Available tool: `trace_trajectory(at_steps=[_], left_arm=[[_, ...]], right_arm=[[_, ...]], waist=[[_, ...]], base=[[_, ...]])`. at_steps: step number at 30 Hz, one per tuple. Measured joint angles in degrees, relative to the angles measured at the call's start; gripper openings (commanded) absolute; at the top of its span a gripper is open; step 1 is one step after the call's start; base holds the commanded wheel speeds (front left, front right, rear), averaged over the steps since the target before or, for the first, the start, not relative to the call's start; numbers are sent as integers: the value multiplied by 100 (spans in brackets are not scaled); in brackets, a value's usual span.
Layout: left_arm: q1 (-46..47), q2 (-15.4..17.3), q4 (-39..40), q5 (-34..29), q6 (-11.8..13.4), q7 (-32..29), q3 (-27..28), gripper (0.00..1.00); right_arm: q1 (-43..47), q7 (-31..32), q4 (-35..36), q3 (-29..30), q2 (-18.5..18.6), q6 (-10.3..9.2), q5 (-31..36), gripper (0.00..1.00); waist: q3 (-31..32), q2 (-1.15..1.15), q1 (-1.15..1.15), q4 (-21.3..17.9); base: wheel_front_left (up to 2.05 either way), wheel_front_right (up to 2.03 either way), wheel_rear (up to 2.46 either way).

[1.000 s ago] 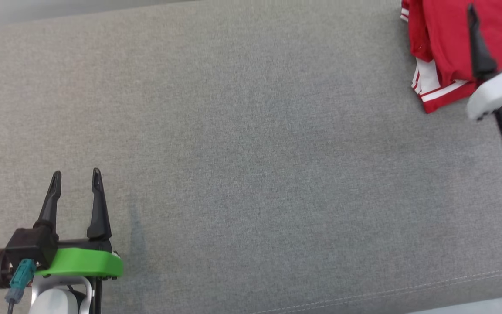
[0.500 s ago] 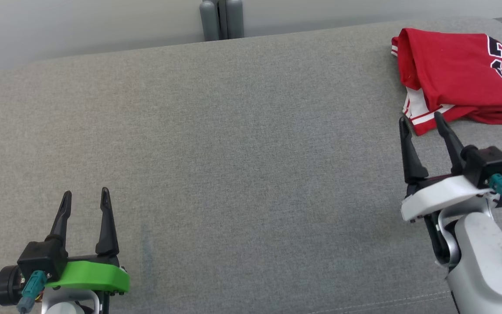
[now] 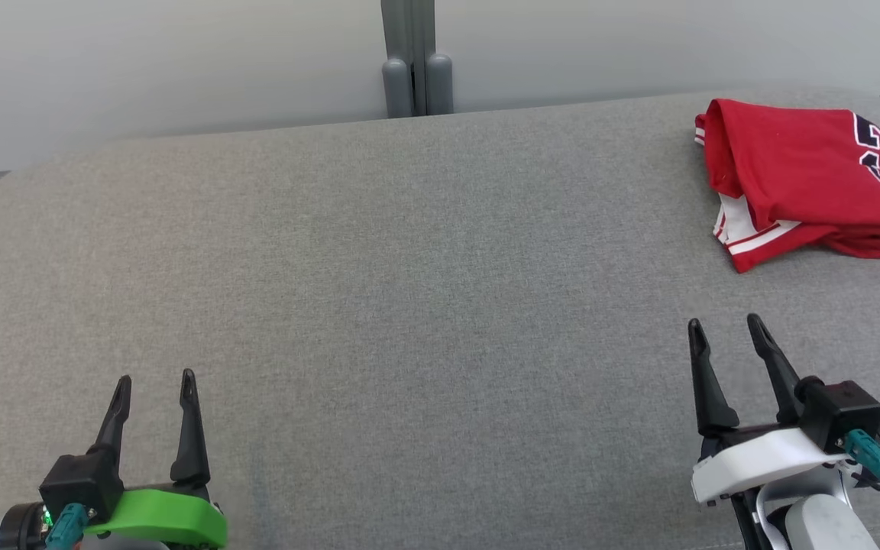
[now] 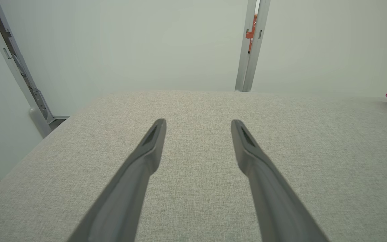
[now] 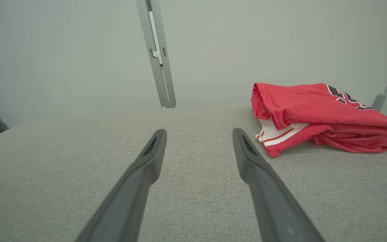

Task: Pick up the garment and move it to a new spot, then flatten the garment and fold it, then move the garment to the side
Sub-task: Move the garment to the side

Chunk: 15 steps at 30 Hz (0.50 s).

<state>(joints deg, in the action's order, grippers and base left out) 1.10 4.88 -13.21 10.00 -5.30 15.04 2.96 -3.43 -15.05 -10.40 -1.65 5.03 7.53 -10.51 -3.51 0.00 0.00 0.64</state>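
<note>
Looking probably done: the folded red white-trimmed jersey (image 3: pixel 791 168) sat off at the side of the grey fabric surface (image 3: pixel 409 305), left gripper (image 3: pixel 156 376) and right gripper (image 3: pixel 723 320) fingers spread wide, empty.

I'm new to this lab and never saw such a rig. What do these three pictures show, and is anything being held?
This is a wheeled robot with two arms, each ending in a gripper with two long dark fingers. One picture looks down from its head camera: the left gripper is at lower left, the right gripper at lower right. The other two come from cameras on each wrist, looking along that gripper's own fingers. On the grey padded surface lies a folded red garment with white trim, at the far right. Both grippers are open and hold nothing; neither touches the garment.
</note>
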Motion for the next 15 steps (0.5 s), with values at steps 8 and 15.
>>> trace_trajectory(at_steps=[8, 15], left_arm=[[-157, -20, -2, -7, -7, 0, 8, 100], [-159, -8, 0, 1, -27, 1, 16, 100]], right_arm=[[374, 0, 199, -3, -90, 0, 41, 100], [417, 0, 203, -15, -124, 0, 82, 100]], waist=[[355, 0, 0, 92], [455, 0, 0, 198]], base=[[0, 0, 0], [0, 0, 0]])
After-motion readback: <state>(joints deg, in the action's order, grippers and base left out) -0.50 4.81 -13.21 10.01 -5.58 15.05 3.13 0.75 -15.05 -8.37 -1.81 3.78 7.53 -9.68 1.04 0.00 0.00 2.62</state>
